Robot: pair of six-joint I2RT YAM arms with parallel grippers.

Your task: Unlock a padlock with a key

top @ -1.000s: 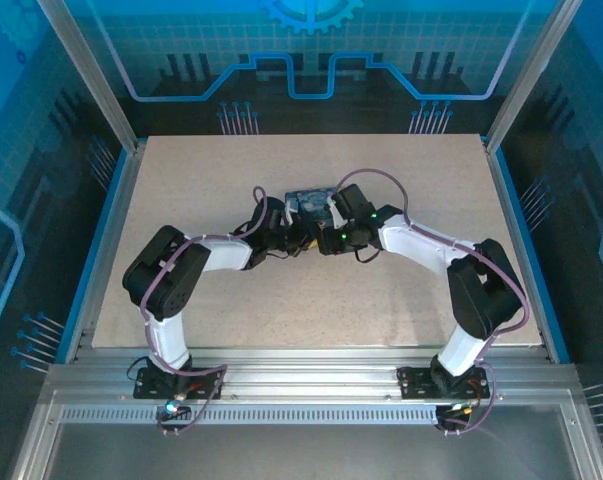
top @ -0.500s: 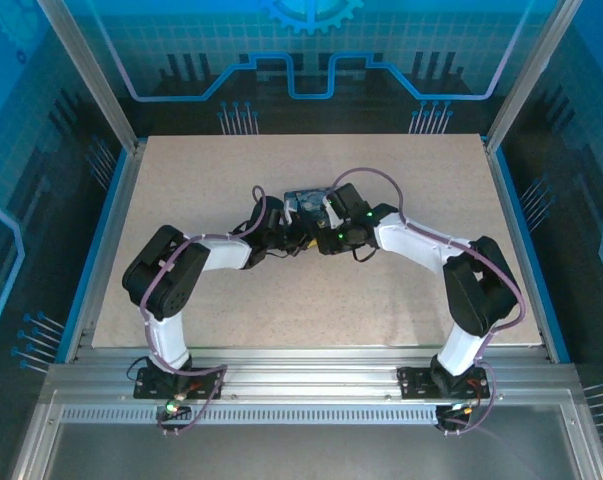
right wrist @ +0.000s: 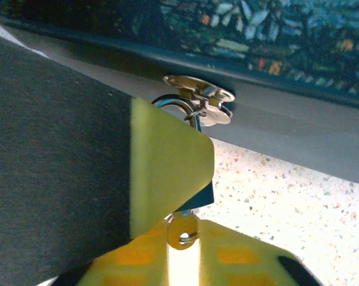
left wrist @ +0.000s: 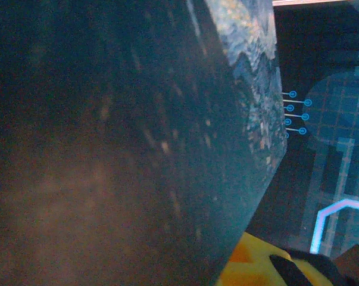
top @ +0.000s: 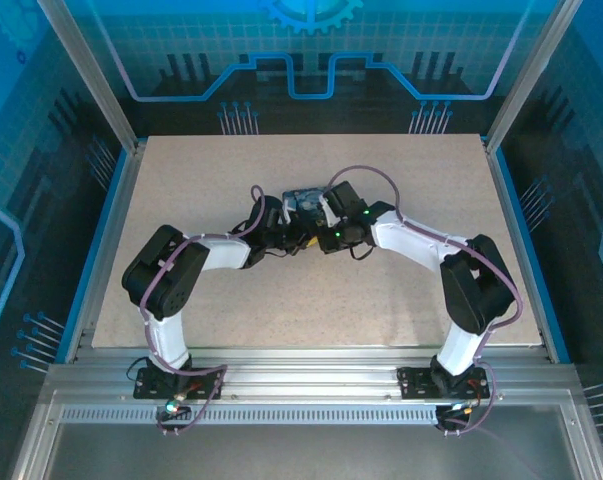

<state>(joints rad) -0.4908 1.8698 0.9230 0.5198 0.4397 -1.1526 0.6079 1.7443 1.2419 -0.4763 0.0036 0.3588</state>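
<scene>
**Small, hard padlock hanging from the tin's hasp**

The padlock [right wrist: 167, 170] hangs by its shackle [right wrist: 162, 101] from the hasp [right wrist: 198, 95] on the side of the painted tin [right wrist: 274, 36], just above the surface [right wrist: 298, 202]. I judge it light, rigid and slick-sided, and free to swing on that loop. I would therefore pinch its flat blue faces rather than the shackle. My right hand [top: 324, 236] and left hand [top: 284, 238] crowd close around it. I cannot tell whether the left is clenched or released; the right is closing. I cannot pick out the key with certainty.
</scene>
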